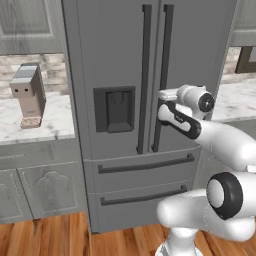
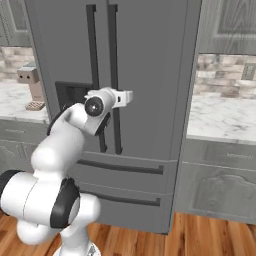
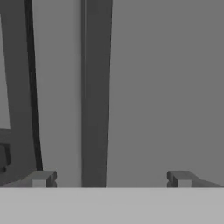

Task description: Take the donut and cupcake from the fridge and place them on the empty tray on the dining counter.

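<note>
The tall grey French-door fridge [image 1: 145, 100] is shut, so the donut and cupcake presumably sit hidden inside; opening it looks like the step in hand. The white arm reaches forward at mid-door height, its claw [image 3: 111, 179] spread wide and empty, facing the right door's long black vertical handle [image 3: 96, 92]. Next it likely needs to straddle that handle, pinch it and pull outward.

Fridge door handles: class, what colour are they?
Black, against the grey fridge; the handles show best in the left base view.
</note>
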